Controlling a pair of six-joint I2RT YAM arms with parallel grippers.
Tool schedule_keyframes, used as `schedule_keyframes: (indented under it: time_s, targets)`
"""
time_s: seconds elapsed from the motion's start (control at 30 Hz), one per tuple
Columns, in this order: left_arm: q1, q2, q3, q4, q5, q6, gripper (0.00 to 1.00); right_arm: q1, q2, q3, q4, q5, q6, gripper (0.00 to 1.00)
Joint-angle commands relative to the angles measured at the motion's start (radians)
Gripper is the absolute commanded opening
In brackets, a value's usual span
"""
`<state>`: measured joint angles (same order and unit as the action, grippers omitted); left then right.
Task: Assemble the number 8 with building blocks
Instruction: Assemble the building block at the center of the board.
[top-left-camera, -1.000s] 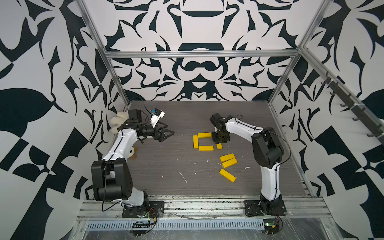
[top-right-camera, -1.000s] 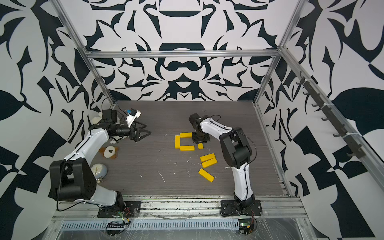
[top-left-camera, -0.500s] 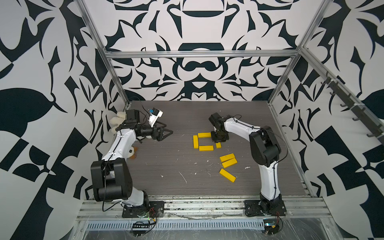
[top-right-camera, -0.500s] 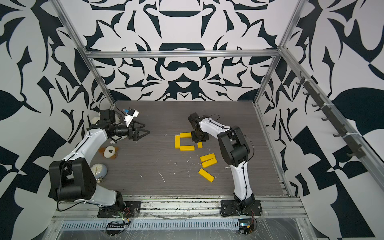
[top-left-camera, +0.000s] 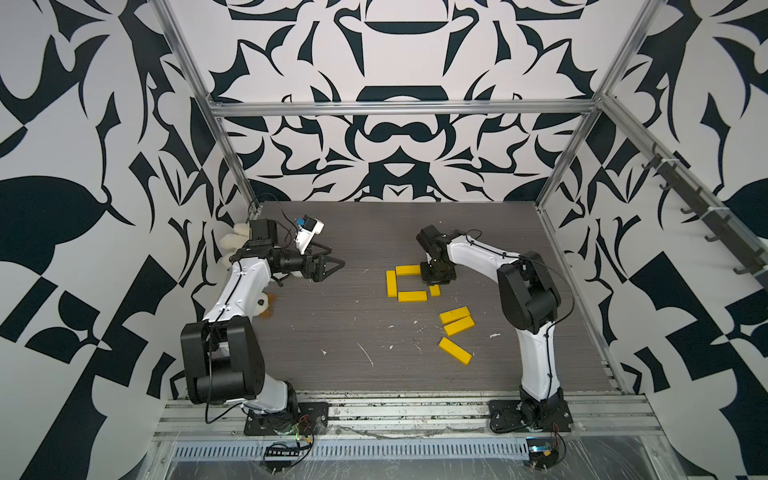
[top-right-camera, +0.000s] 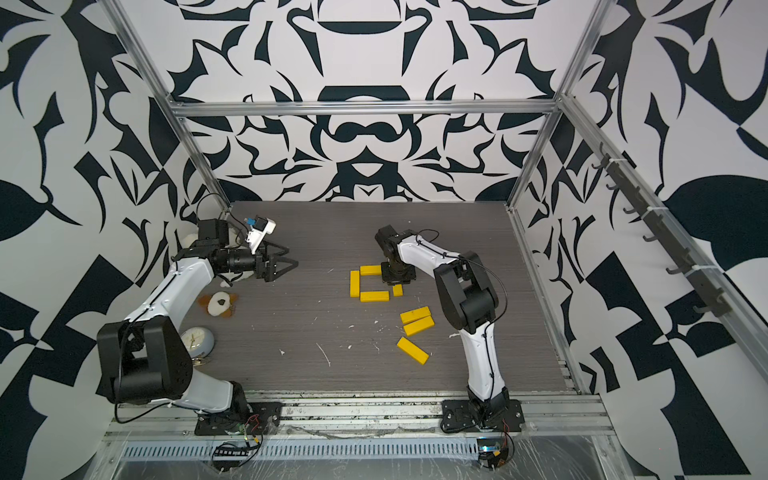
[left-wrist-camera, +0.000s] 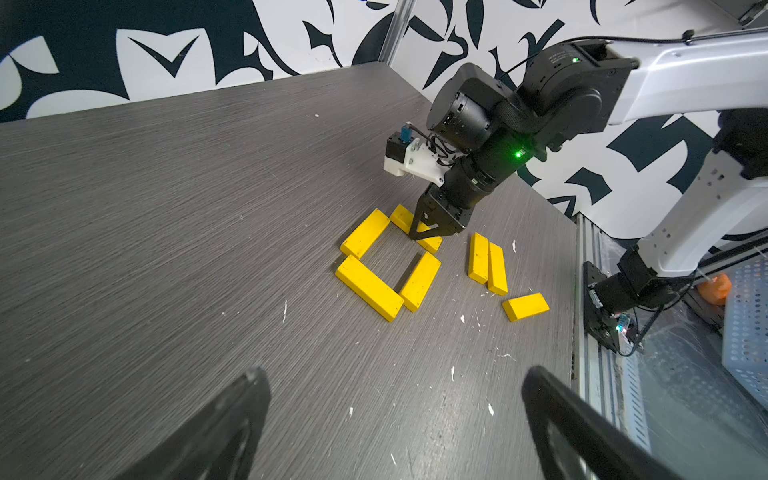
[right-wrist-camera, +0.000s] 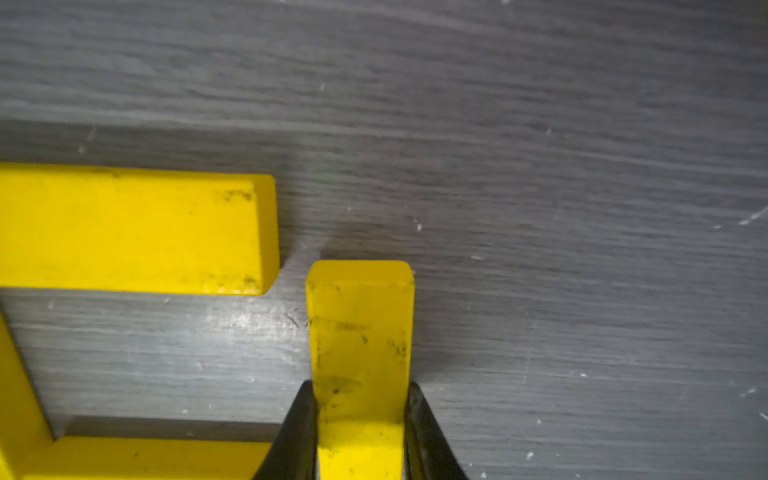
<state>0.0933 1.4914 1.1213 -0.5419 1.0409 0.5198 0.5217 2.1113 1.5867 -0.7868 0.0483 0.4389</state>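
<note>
Seven yellow bars (left-wrist-camera: 370, 286) — one clock (top-right-camera: 198, 341)

Surface (top-left-camera: 353, 232): dark grey wood-grain, flecked with white scuffs.
Placed bars (top-left-camera: 412, 296): three, yellow, lying flat as three sides of a square, just beside the right gripper (right-wrist-camera: 360, 395).
Fourth bar (right-wrist-camera: 360, 332): clamped in that gripper, on the square's open side.
Loose bars (top-left-camera: 459, 325): three, near that gripper, toward its arm's base; two touch side by side.
Plush toy (top-right-camera: 219, 305), clock (top-right-camera: 197, 341): back from the left gripper (top-right-camera: 292, 257), beside its arm.

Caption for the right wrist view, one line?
Right gripper clamps a yellow block at a right angle beside the end of a laid block.
</note>
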Motion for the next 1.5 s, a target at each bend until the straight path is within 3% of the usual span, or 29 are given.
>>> schedule_keyframes:
  time_s: [0.0, 0.97, 1.3, 1.37, 1.47]
  targets:
    - [0.004, -0.023, 0.003, -0.003, 0.010, -0.004, 0.99, 0.008, -0.004, 0.032, 0.008, -0.009, 0.023, 0.14]
    - [0.003, -0.017, 0.007, -0.009, 0.013, -0.007, 1.00, 0.011, 0.010, 0.026, 0.025, -0.028, 0.041, 0.23]
    - [0.003, -0.016, 0.008, -0.008, 0.016, -0.006, 1.00, 0.014, 0.009, 0.029, 0.014, -0.040, 0.045, 0.34]
    - [0.003, -0.015, 0.009, -0.009, 0.017, -0.007, 1.00, 0.017, -0.001, 0.026, 0.017, -0.047, 0.045, 0.46]
    - [0.003, -0.015, 0.008, -0.008, 0.018, -0.007, 1.00, 0.018, -0.014, 0.025, 0.015, -0.042, 0.047, 0.48]
